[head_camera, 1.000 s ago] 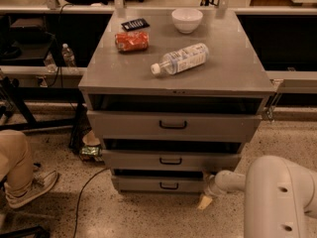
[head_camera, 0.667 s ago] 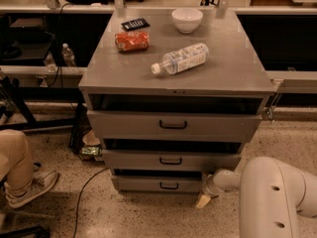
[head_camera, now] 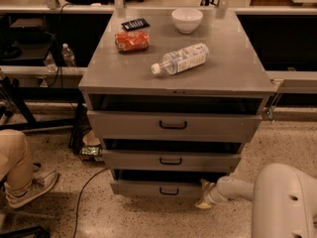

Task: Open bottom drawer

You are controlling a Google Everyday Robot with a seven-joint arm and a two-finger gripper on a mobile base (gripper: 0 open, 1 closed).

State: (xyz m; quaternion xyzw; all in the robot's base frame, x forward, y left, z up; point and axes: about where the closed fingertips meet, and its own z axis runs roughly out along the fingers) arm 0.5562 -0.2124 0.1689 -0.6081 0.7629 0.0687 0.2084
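Speckled floor (head_camera: pixel 148 219) below, the bottom drawer (head_camera: pixel 143 187) looks barely out, so I judge the pull undone. My claw (head_camera: pixel 203 194) sits at its right end, off the handle (head_camera: pixel 169 191); whether it grips, I cannot tell.

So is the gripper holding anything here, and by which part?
Cannot be told: the gripper sits at the right end of the bottom drawer, away from its handle.

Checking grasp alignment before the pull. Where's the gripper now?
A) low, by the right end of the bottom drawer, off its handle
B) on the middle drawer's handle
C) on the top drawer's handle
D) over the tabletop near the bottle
A: the gripper sits low near the floor at the right end of the bottom drawer, to the right of its black handle and not on it.
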